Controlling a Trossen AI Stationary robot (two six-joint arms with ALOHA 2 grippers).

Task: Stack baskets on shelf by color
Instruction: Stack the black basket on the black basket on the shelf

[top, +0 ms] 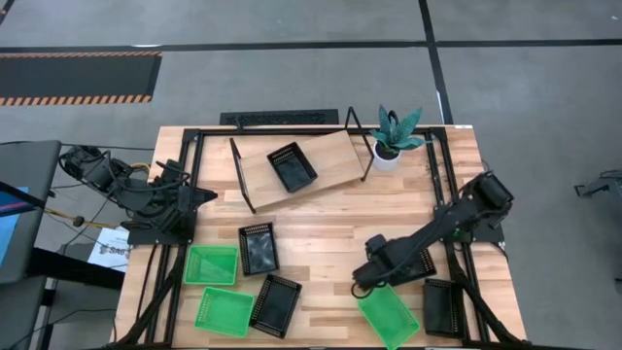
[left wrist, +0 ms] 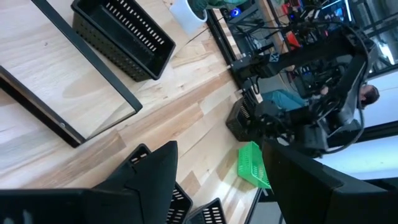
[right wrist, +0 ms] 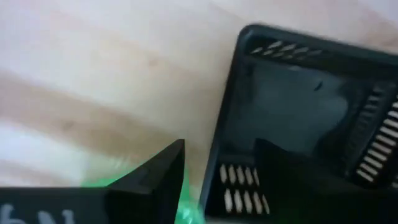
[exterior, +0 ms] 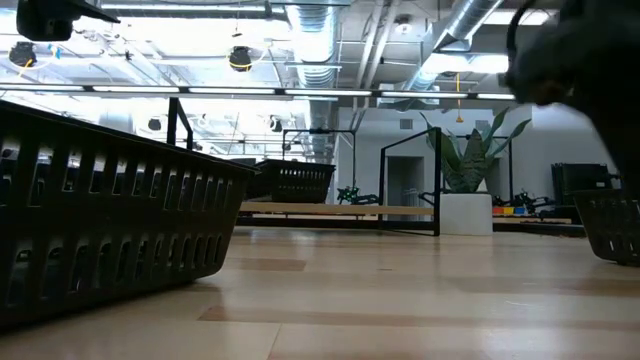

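From above, the shelf (top: 301, 167) lies at the back of the plank table (top: 321, 228), slightly askew, with one black basket (top: 292, 166) on its board and a potted plant (top: 392, 139) just beside its right end. On the table's left half sit two green baskets (top: 211, 264) (top: 224, 311), with two black ones (top: 258, 247) (top: 276, 304) just beside them. The right gripper (top: 362, 284) reaches down over the near right part of the table, right at the upper edge of a third green basket (top: 388, 316); another black basket (top: 443, 307) lies just to the right of that one, and one more shows partly under the arm (top: 420, 261). The left gripper (top: 199, 197) waits at the table's left edge, well apart from the baskets. The low view looks across the pale planks: a black mesh wall (exterior: 110, 220) fills the near left, the shelf (exterior: 330, 209) and its basket (exterior: 295, 180) stand far back, the plant's white pot (exterior: 466, 212) is to their right, and ducts and lights run overhead. In the left wrist view the left claw's fingers (left wrist: 155, 171) stand spread with nothing between them; the shelf's black frame (left wrist: 93, 68) and its basket (left wrist: 124, 34) lie ahead, and a person sits beyond the table. In the right wrist view the right claw's fingers (right wrist: 158, 171) are parted, one over a patch of green (right wrist: 185, 205) at a basket's edge, the other over a black basket (right wrist: 298, 118); whether they grip anything I cannot tell.
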